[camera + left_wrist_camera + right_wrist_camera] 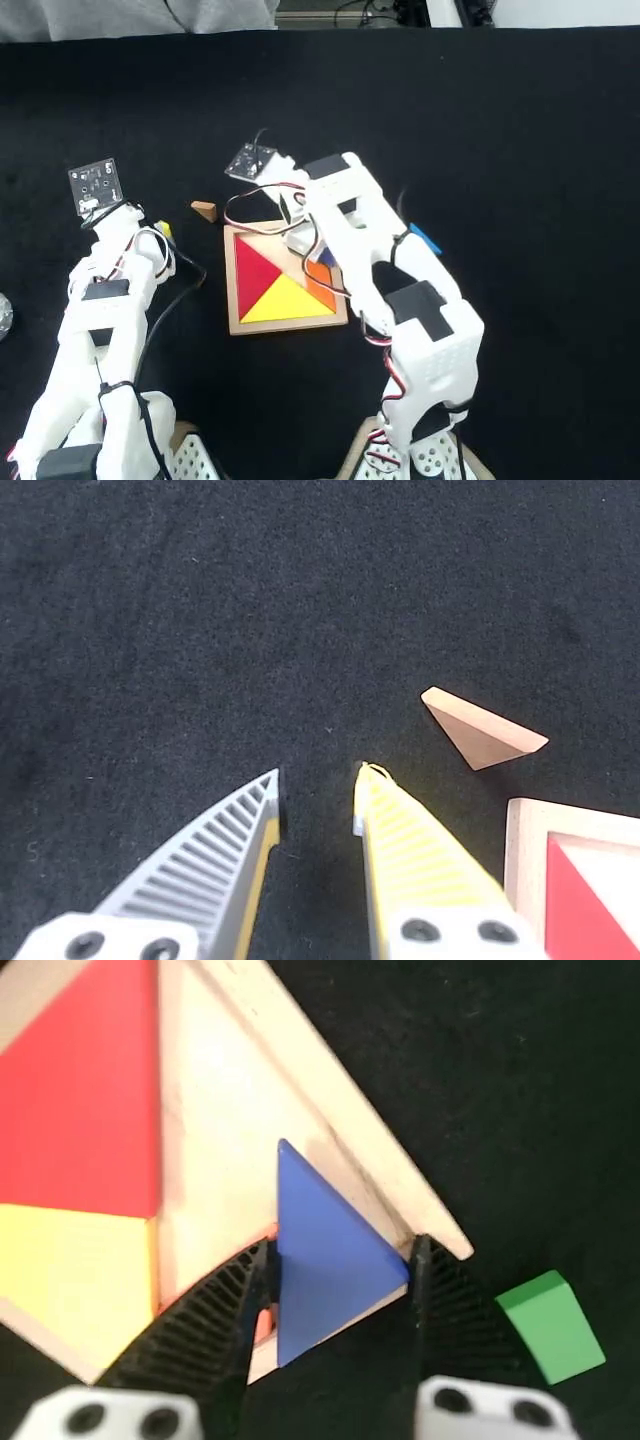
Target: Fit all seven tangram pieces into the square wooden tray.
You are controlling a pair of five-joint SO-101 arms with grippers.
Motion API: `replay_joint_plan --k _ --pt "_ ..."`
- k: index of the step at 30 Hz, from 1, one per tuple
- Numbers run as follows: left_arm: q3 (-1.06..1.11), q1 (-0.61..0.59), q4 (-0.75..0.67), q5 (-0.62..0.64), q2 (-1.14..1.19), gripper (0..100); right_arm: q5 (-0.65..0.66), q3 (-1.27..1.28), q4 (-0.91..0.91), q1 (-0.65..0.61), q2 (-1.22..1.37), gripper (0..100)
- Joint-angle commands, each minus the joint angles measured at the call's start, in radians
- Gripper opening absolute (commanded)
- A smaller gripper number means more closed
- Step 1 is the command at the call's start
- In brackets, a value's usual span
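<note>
Bent over tray [345,1125], right tool [342,1250] opens around blue triangle [325,1260]; left tool [318,773] hovers parted, empty.

**A robotics bench in a lab or workroom**

A black cloth [520,120] covers the whole table. The left arm [100,310] and the right arm [410,300] are white plastic shells with bare wires [255,200] looping outside them. Each carries a small square board [95,185] at its wrist and stands on a perforated base [190,458] at the near edge. Along the far edge lie loose cables [365,12] and a grey sheet [140,12].
</note>
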Motion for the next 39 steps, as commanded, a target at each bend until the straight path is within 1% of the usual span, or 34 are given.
replay_joint_plan --k 1,3,9,10,11,15,17,18,20,21,22,25,27,30,39 --pt "-0.008 0.013 -0.015 -0.006 -0.017 13 -0.026 -0.007 0.008 -0.009 -0.079 31.7" --pt "-0.008 0.013 -0.015 -0.006 -0.017 13 -0.025 -0.007 0.008 -0.012 -0.084 33.9" --pt "-0.008 0.013 -0.012 -0.006 -0.017 13 -0.023 -0.021 0.034 -0.005 -0.096 33.7" --pt "-0.008 0.013 -0.012 -0.006 -0.017 13 -0.023 -0.031 0.048 0.005 -0.105 31.7" --pt "-0.008 0.013 -0.012 -0.006 -0.017 13 -0.029 -0.041 0.049 0.018 -0.122 27.2" --pt "-0.008 0.013 -0.012 -0.006 -0.017 13 -0.086 -0.051 0.046 0.121 -0.222 0.5" --pt "-0.008 0.013 -0.012 -0.006 -0.017 13 -0.107 -0.041 0.044 0.186 -0.259 5.1" --pt "-0.008 0.013 -0.012 -0.006 -0.017 13 -0.109 -0.024 0.032 0.215 -0.268 5.5" --pt "-0.008 0.013 -0.012 -0.006 -0.017 13 -0.107 0.038 -0.023 0.239 -0.268 2.0" --pt "-0.008 0.013 -0.012 -0.006 -0.017 13 -0.107 0.079 -0.054 0.238 -0.263 0.7" --pt "-0.008 0.013 -0.012 -0.006 -0.017 13 -0.107 0.119 -0.089 0.235 -0.255 1.5" --pt "-0.008 0.013 -0.012 -0.006 -0.017 13 -0.107 0.211 -0.176 0.187 -0.237 1.0" --pt "-0.008 0.013 -0.012 -0.006 -0.017 13 -0.109 0.243 -0.204 0.143 -0.229 1.0" --pt "-0.008 0.013 -0.012 -0.006 -0.017 13 -0.152 0.265 -0.213 0.089 -0.232 1.0" --pt "-0.008 0.013 -0.014 -0.006 -0.017 13 -0.178 0.265 -0.204 0.086 -0.234 1.0"
